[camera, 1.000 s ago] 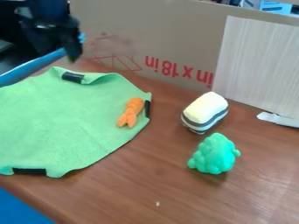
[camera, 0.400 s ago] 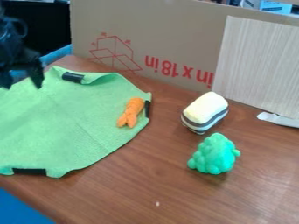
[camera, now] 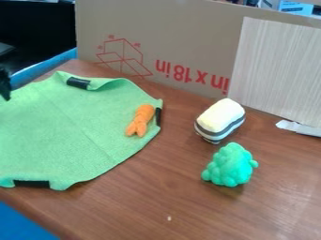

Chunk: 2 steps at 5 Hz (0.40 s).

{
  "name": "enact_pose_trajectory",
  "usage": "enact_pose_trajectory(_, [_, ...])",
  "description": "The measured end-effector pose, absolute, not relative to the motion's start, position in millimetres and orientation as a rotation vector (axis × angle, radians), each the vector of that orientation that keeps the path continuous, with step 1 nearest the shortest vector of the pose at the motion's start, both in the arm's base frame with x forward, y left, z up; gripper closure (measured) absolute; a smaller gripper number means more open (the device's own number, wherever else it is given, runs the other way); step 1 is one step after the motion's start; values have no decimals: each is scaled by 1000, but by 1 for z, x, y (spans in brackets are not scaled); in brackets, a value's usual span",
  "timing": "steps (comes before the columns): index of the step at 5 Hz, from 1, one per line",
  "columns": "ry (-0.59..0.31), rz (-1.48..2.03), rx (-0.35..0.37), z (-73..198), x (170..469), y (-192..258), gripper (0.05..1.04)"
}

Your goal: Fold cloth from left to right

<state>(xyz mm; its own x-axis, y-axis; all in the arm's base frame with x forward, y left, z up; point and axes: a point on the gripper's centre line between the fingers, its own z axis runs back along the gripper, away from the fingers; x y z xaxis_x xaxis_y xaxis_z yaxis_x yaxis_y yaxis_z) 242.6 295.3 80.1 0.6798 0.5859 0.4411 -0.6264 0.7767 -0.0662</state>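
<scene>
Cloth [camera: 63, 131], green, lies spread out on the left part of the brown desk [camera: 144, 201], running out of view at the left edge. Not folded over left to right. Mostly flat: a faint crease runs diagonally across it, and the far edge curls up a bit around the upper black patch [camera: 78, 83]. Second black patch [camera: 158, 116] on the right edge, third black patch [camera: 31, 183] on the near edge, lower left.

Gripper [camera: 5, 85]: only a black bit of it at the left edge of view, by the cloth's far left part. Can't tell whether it's wide, narrow or holding anything. Can't tell if it touches the cloth either.

Orange toy [camera: 141, 120] sits on the cloth, just beside the right-edge patch, forked end toward the camera.

Right of the cloth, on bare desk: block [camera: 219, 120] with a pale top and dark and white striped sides, lying at a slant. Bumpy green toy [camera: 230, 165] near it, closer to the camera. Both apart from the cloth. Small pale speck [camera: 169, 218] on the desk, near side.

Behind: upright cardboard [camera: 188, 37] with red markings, light wood-grain panel [camera: 276, 70] in front of its right part, whitish strip [camera: 300, 127] at the panel's foot.
</scene>
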Motion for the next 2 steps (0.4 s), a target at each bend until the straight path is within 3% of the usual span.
enact_pose_trajectory(2, [-463,688,143,76,232,318,84])
